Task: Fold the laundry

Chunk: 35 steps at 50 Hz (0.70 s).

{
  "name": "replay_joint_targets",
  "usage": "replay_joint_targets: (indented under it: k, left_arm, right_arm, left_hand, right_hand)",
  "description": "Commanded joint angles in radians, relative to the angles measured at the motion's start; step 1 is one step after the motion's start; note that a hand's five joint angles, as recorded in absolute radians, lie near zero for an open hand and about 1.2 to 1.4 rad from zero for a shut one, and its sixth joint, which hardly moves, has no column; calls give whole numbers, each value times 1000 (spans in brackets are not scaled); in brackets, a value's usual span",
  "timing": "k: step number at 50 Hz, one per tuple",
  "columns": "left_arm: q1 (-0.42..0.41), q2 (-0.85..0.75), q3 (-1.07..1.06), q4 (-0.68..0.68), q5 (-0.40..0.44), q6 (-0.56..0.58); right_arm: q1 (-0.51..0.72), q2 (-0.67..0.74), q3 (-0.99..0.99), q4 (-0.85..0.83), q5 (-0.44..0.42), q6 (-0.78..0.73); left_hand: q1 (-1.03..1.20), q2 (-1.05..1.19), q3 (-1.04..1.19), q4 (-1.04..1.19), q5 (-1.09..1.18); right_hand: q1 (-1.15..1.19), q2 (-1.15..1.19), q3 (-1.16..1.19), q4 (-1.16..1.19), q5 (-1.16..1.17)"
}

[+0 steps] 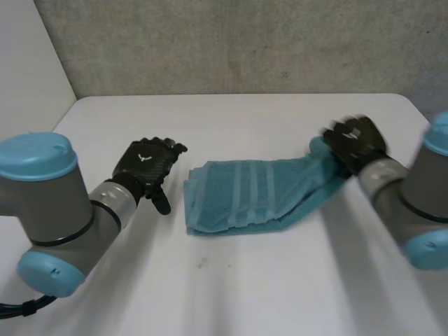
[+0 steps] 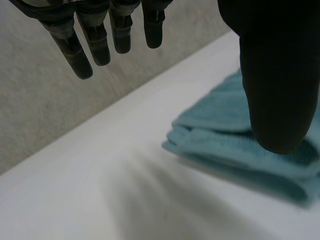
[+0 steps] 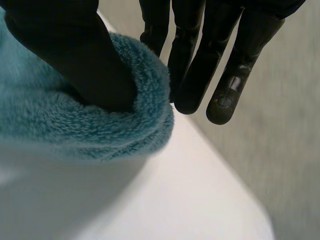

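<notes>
While the right hand (image 1: 355, 143) pinches the raised end of the teal towel (image 1: 238, 196) at the middle of the desk (image 1: 245, 294) between thumb and fingers (image 3: 195, 75), the left hand (image 1: 145, 166) hovers spread beside it, so a shallow pinch could slip.

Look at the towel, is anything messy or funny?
Yes, a bit. The towel lies crooked on the table. Its end at the right hand is bunched into a narrow tail that the hand pinches, and the end near the open left hand shows uneven layers. Nothing looks torn or spilled.
</notes>
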Motion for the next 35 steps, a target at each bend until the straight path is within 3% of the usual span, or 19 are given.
replay_joint_targets:
  k: [1,10,12,13,16,19,23,27,28,32,35]
  left_arm:
    - [13,105,-23,1,-17,-69]
    - [76,125,-31,1,-75,-106]
    - [76,125,-25,1,-75,-108]
    - [73,125,-17,3,-73,-112]
    - [71,122,-2,4,-72,-120]
    - [61,108,49,9,-72,-137]
    - [50,65,113,9,-70,-163]
    - [-13,-17,224,-5,-66,-189]
    - [-28,-36,246,-11,-61,-192]
    - [-63,-136,335,-95,-58,-200]
    - [-76,-217,362,-183,-57,-221]
  right_arm:
    - [332,119,-264,61,12,-28]
    - [506,319,-325,70,-38,-58]
    - [503,336,-338,81,-21,-75]
    - [498,327,-353,93,17,-81]
    - [483,275,-371,103,102,-53]
    - [459,209,-368,104,134,25]
    - [365,101,-347,109,125,262]
    - [295,66,-313,155,40,475]
    - [269,69,-310,191,-18,538]
    - [204,93,-313,268,-131,615]
    - [156,204,-324,323,-186,630]
  left_hand:
    - [-9,-21,-31,-22,-37]
    - [-18,-29,-40,-31,-46]
    - [-19,-30,-41,-31,-47]
    - [-19,-30,-41,-31,-47]
    - [-19,-30,-41,-31,-47]
    - [-18,-30,-40,-31,-46]
    - [-15,-27,-37,-28,-43]
    - [-10,-21,-31,-22,-37]
    - [-10,-21,-31,-22,-37]
    - [-4,-15,-26,-16,-31]
    - [-4,-15,-26,-16,-31]
  right_hand:
    - [491,262,215,205,258]
    - [475,245,199,189,242]
    - [-89,-318,-365,-375,-322]
    - [-542,-772,-818,-829,-776]
    - [-731,-960,-1006,-1017,-964]
    - [-731,-960,-1006,-1017,-964]
    - [-731,-960,-1006,-1017,-964]
    - [-731,-960,-1006,-1017,-964]
    - [-731,-960,-1006,-1017,-964]
    - [-731,-960,-1006,-1017,-964]
    - [-731,-960,-1006,-1017,-964]
